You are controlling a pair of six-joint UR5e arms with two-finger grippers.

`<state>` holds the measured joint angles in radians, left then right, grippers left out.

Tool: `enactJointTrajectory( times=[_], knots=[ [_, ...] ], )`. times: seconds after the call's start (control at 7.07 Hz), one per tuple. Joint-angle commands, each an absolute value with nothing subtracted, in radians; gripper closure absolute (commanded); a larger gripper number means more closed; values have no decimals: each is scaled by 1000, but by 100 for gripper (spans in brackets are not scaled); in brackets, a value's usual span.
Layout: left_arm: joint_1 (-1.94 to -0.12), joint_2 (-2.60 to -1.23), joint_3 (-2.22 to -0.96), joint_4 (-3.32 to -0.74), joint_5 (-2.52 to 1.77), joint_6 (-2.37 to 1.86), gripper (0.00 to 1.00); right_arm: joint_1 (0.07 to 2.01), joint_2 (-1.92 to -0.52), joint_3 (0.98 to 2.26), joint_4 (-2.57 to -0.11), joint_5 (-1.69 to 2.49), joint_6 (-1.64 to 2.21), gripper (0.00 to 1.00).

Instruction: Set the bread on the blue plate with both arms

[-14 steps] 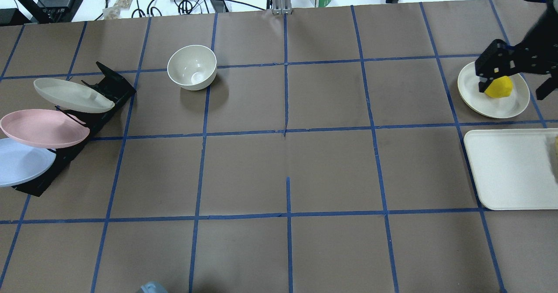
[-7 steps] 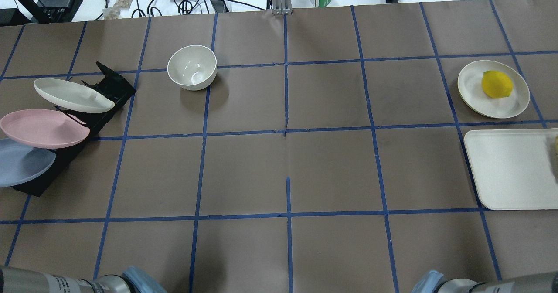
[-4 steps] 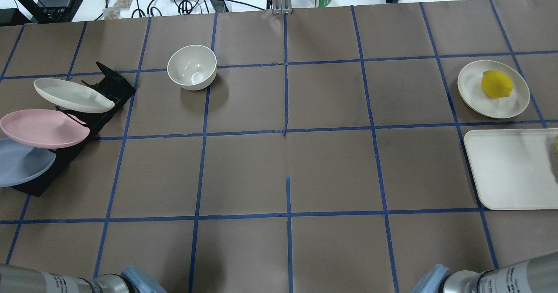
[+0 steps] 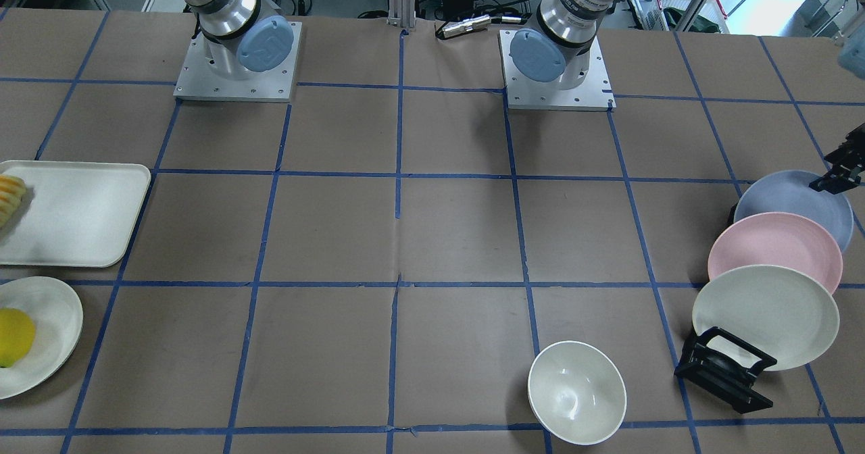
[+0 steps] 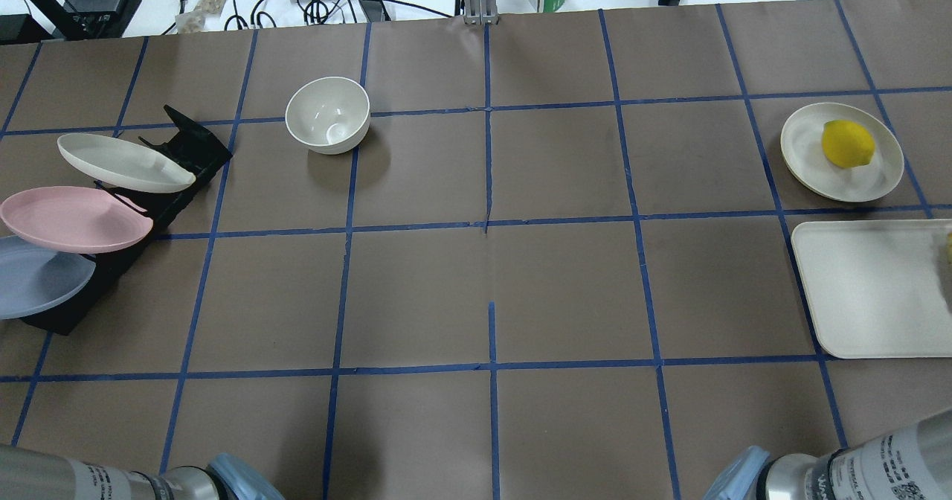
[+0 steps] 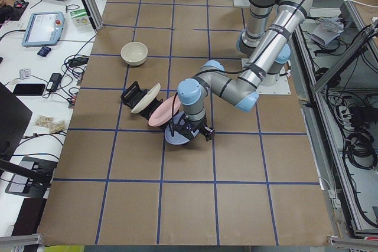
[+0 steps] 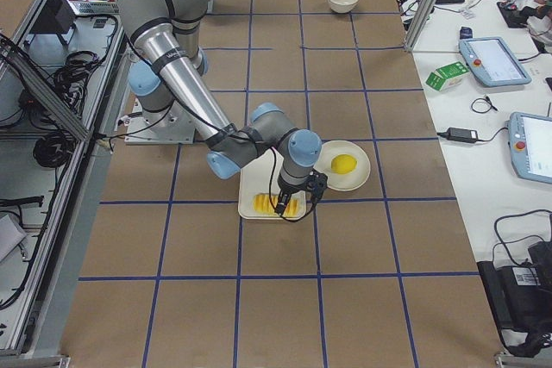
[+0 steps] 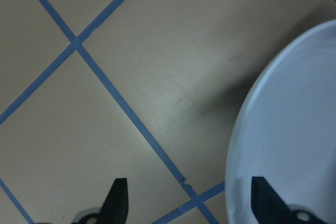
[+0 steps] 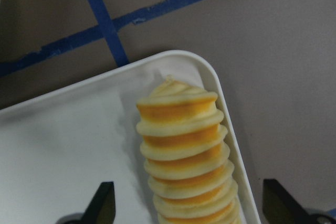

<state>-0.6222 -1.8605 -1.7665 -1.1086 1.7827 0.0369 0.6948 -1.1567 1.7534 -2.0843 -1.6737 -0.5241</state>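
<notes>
We find the left gripper open, jaws astride the rim of the blue plate in its rack. The right gripper hangs open over the bread at the edge of the tray; we advise centring across it before closing.

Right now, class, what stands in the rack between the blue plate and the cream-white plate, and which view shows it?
The pink plate stands between the blue plate and the cream-white plate; the exterior front-facing view shows all three in a row.
</notes>
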Motion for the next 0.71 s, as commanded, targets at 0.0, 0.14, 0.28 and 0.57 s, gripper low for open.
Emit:
enactJointTrajectory(
  times=[0.0,0.14,0.28,0.57],
  knots=[
    [-621,-1861,-1766,-1117,1733,37,74,687,-1123,1778,-2132,-1674,-531,0],
    [-621,-1859,-1766,-1117,1733,38,85,687,-1106,1778,-2138,-1672,-531,0],
    [-621,-1859,-1757,-1117,1733,41,91,686,-1103,1778,-2138,-1683,-529,0],
    [-621,-1833,-1753,-1121,1735,44,100,686,-1101,1778,-2134,-1693,-531,20]
  ],
)
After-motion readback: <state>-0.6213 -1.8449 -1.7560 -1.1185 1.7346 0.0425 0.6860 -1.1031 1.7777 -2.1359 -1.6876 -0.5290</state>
